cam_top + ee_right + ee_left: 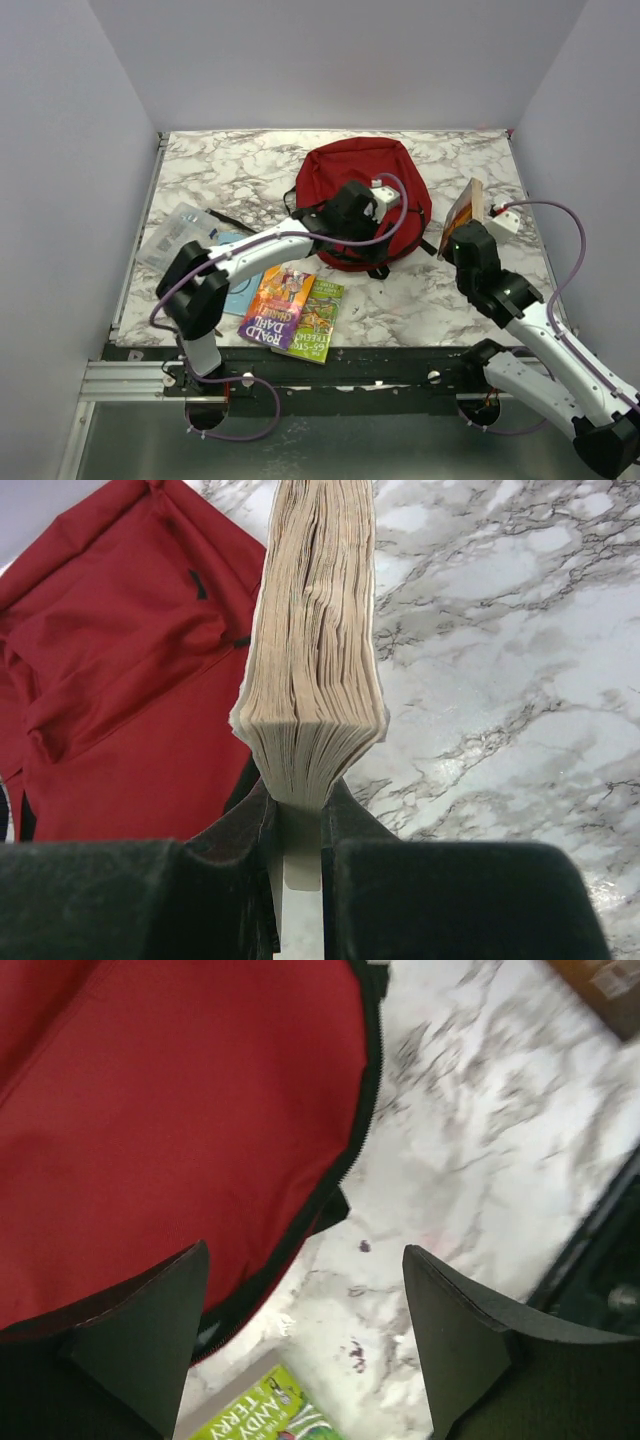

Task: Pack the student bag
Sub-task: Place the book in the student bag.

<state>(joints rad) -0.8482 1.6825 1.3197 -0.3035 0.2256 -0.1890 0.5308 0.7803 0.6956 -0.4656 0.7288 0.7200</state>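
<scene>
**Right arm has a book, left jaws wide over the bag**

The student bag [365, 200] lies flat at the far centre of the marble-patterned table [230, 170]. It is soft, dark-red fabric with a rounded top and creased panels, and black zipper lines run along its seams. From these views I cannot tell whether anything is inside it.

The left gripper [305, 1330] hangs over the bag's near-right edge with its dark fingers spread wide and nothing between them. Its wrist camera shows smooth red cloth, a black zipper curving past, and veined white marble beside it.

On the right, the right gripper [300, 825] is clamped on a thick paperback [315, 650], pinched at one edge and held upright just right of the bag. The yellowed, slightly fanned page block faces the wrist camera.

Near left, a bright Roald Dahl book [277, 305] and a green-covered book [315, 318] lie flat, overlapping. A pale blue book [240, 285] sits partly under the left arm. Farther left lies a clear plastic box [180, 232], its contents too unclear to name.
</scene>
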